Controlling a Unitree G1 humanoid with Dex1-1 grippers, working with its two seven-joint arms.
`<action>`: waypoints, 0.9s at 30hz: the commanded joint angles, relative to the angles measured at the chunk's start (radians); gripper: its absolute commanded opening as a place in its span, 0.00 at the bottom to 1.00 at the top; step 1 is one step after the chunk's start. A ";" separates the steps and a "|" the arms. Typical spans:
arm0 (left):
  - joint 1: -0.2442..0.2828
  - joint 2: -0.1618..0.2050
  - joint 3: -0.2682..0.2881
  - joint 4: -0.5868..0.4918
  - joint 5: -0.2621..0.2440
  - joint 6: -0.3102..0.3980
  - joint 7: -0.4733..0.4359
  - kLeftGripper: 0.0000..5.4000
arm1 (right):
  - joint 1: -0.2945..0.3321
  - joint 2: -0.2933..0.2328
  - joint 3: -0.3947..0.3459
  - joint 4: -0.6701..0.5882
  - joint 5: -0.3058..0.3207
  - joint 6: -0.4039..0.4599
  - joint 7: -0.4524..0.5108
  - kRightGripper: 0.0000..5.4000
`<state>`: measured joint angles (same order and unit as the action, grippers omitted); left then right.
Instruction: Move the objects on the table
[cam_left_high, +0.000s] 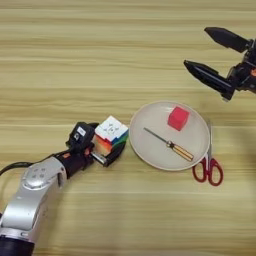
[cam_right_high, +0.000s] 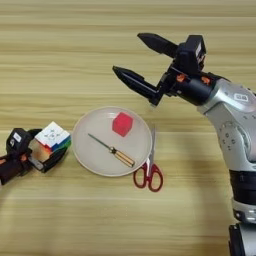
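Puzzle cube (cam_left_high: 111, 133) just left of plate (cam_left_high: 150, 150), between left pincer's open fingers. Cube looks light, rigid, slick plastic; flat faces best hold. Red cube (cam_left_high: 178, 118) sits on plate. Right pincer (cam_right_high: 135, 57) wide, empty, above desk (cam_left_high: 75, 60).

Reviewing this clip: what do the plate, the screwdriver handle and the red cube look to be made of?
Plate: smooth, matte beige, evenly coloured; probably plastic or glazed ceramic, can't tell which. Screwdriver: thin dark metal-looking shaft, handle amber-brown with a slight sheen, likely varnished wood. Red cube: uniform flat red, no grain or gloss; perhaps painted wood, foam or plastic.
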<state>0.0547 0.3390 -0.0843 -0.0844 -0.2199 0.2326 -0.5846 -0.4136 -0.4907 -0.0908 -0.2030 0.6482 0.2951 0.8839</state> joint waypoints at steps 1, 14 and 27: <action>0.004 0.011 -0.008 -0.054 -0.007 0.000 -0.020 1.00 | -0.008 -0.001 -0.001 -0.016 -0.002 -0.002 0.006 1.00; -0.019 -0.027 0.015 -0.150 -0.020 -0.041 0.015 1.00 | -0.009 0.003 -0.001 0.003 -0.010 -0.011 0.006 1.00; -0.054 -0.048 0.024 -0.187 -0.012 -0.077 0.064 1.00 | 0.001 -0.001 0.066 0.101 -0.151 -0.003 -0.033 1.00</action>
<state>0.0199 0.2917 -0.0655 -0.2644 -0.2413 0.1660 -0.5321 -0.4129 -0.4895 -0.0472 -0.1332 0.5390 0.2896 0.8632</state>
